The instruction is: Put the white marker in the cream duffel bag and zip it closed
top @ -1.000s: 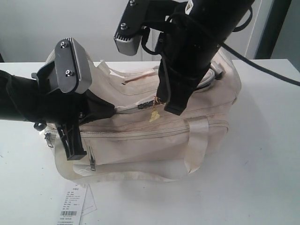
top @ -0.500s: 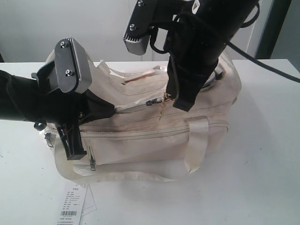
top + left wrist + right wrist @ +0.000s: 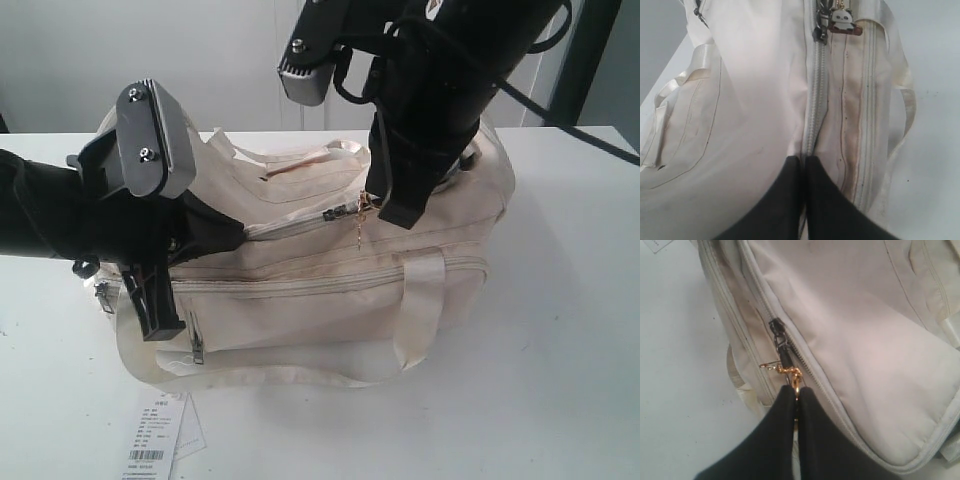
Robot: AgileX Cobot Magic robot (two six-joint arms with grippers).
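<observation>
The white table (image 3: 560, 350) I work over carries the cream duffel bag (image 3: 300, 300), which sits on it with one strap handle (image 3: 270, 378) trailing flat along its front. Just beside that strap, a white paper tag (image 3: 155, 445) with a barcode lies on the table.

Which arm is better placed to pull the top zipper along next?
Right. The right pincer is shut on the dark metal zipper pull with gold clasp of the cream fabric duffel bag; the left pincer only pinches the bag's end.
</observation>
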